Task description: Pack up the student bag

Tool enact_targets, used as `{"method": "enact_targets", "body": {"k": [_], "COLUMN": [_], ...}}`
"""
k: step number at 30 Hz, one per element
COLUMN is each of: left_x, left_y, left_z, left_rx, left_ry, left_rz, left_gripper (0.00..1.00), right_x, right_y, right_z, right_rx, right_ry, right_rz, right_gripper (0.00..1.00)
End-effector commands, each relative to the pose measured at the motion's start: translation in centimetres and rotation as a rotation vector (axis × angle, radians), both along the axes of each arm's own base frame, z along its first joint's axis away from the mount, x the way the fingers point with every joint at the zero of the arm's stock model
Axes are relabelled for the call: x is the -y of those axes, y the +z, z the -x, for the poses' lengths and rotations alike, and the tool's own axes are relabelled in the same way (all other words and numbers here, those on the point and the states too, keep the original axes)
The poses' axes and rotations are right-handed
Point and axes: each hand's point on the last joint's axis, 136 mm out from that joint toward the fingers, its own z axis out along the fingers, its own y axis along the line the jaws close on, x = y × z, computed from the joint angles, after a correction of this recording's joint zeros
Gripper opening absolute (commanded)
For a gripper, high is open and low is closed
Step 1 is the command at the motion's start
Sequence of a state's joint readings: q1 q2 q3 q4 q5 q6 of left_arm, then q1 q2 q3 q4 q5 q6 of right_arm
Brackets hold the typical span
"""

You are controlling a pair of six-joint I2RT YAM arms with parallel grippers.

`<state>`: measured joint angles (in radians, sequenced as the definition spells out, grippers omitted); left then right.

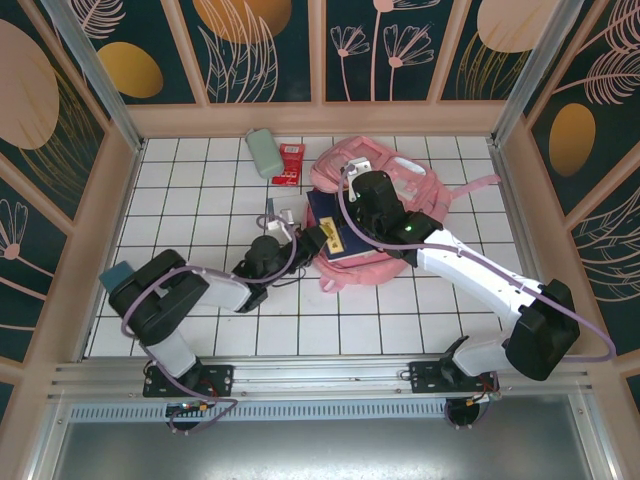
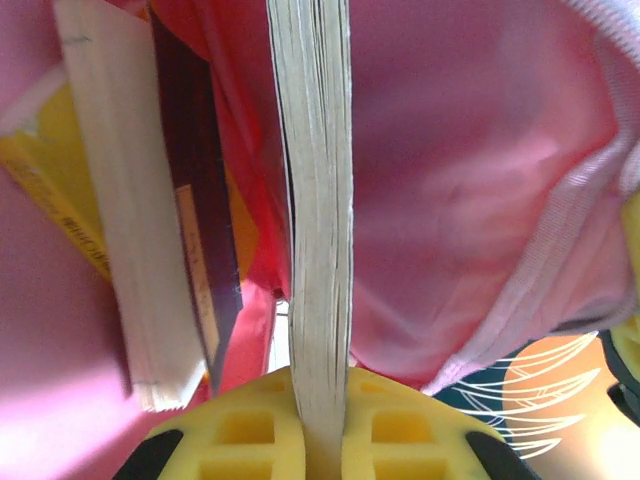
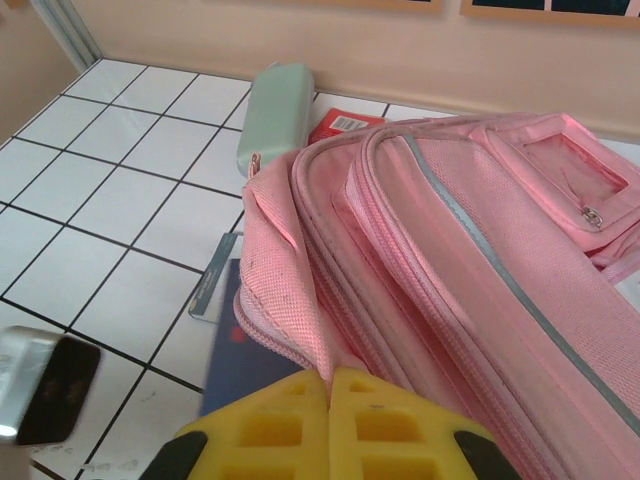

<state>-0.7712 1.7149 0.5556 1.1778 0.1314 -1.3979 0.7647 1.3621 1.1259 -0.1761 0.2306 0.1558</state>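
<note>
The pink student bag (image 1: 395,185) lies on the tiled table at the back centre, its mouth facing the arms. My right gripper (image 3: 329,378) is shut on the pink fabric edge of the bag (image 3: 470,250), holding the flap up. My left gripper (image 2: 322,400) is shut on a book (image 2: 312,180), gripping its page edge, and the book reaches into the pink bag opening (image 2: 470,180). Two other books (image 2: 150,230) sit inside to the left. A dark blue book (image 1: 330,235) lies at the bag's mouth.
A pale green pencil case (image 1: 264,152) and a red packet (image 1: 290,163) lie at the back by the wall. A small white item (image 1: 285,213) sits left of the bag. A teal object (image 1: 118,273) rests at the left edge. Open tiles fill the left side.
</note>
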Motion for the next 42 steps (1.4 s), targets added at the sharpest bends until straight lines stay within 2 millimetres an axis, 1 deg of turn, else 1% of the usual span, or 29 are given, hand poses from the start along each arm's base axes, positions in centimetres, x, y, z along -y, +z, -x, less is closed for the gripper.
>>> {"method": "enact_targets", "body": {"k": [1,4,8,11,12,13,15,16,17,18,21,26,28,31,34,36,37,38,39,40,42], "left_x": [1.2,1.7,2.7,3.7,4.2,4.8,5.8,6.2,6.3,6.3,5.7,3.6,3.8,5.1,6.7,7.9,8.1,8.4,8.8,9.0,9.6], "left_y": [0.7,-1.4,-1.9,-2.6,-2.7,-2.9,-2.9,-3.3,-4.1,-4.5,-4.9,-6.5,-6.7,-7.2,-8.1,-7.8,-7.9,-8.1,-8.1,-8.0,-8.1], "left_z": [-1.5,-2.7,-3.7,-4.8,-5.1,-5.3,-5.3,-5.1,-4.7,-4.4,-3.7,-2.3,-2.0,-1.8,-1.4,-1.8,-2.0,-2.1,-2.3,-2.7,-3.3], "left_rx": [-0.004,-0.067,-0.082,-0.112,-0.112,-0.116,-0.11,-0.118,-0.134,-0.144,-0.152,-0.175,-0.166,-0.163,-0.16,-0.152,-0.149,-0.155,-0.151,-0.149,-0.149], "left_ry": [0.057,0.132,0.203,0.244,0.244,0.241,0.224,0.211,0.2,0.188,0.172,0.156,0.13,0.069,0.002,-0.003,-0.003,0.0,-0.003,0.003,0.016], "left_rz": [0.054,0.003,-0.001,-0.054,-0.086,-0.118,-0.163,-0.189,-0.217,-0.238,-0.295,-0.456,-0.483,-0.485,-0.441,-0.42,-0.423,-0.423,-0.415,-0.41,-0.418], "left_gripper": [0.0,0.0,0.0,0.0,0.03,0.16,0.38,0.45,0.51,0.53,0.56,0.56,0.55,0.55,0.54,0.5,0.48,0.45,0.39,0.36,0.34], "right_x": [-0.7,-0.8,-1.0,-1.2,-1.3,-1.3,-1.3,-1.4,-1.3,-1.3,-1.1,-0.8,-0.8,-0.9,-1.0,-1.0,-1.1,-1.2,-1.3,-1.4,-1.9], "right_y": [4.7,4.8,4.7,4.7,4.6,4.6,4.4,4.3,4.1,4.0,3.9,4.1,4.3,4.4,4.3,4.2,4.2,4.2,4.1,4.2,4.4], "right_z": [0.1,0.2,0.3,0.4,0.4,0.4,0.4,0.4,0.4,0.4,0.5,0.6,0.6,0.6,0.7,0.7,0.8,0.9,1.0,1.0,1.4], "right_rx": [0.093,0.091,0.085,0.079,0.077,0.076,0.073,0.07,0.069,0.067,0.07,0.081,0.085,0.085,0.08,0.074,0.071,0.066,0.063,0.061,0.052], "right_ry": [0.019,0.027,0.035,0.043,0.045,0.046,0.045,0.048,0.047,0.047,0.045,0.044,0.045,0.052,0.056,0.059,0.064,0.068,0.074,0.079,0.102], "right_rz": [-0.147,-0.155,-0.171,-0.178,-0.179,-0.176,-0.171,-0.17,-0.166,-0.165,-0.159,-0.156,-0.161,-0.165,-0.165,-0.168,-0.168,-0.174,-0.178,-0.185,-0.204], "right_gripper": [0.0,0.0,0.0,0.0,0.0,0.0,0.0,0.0,0.0,0.0,0.0,0.0,0.0,0.0,0.0,0.0,0.0,0.0,0.0,0.0,0.0]}}
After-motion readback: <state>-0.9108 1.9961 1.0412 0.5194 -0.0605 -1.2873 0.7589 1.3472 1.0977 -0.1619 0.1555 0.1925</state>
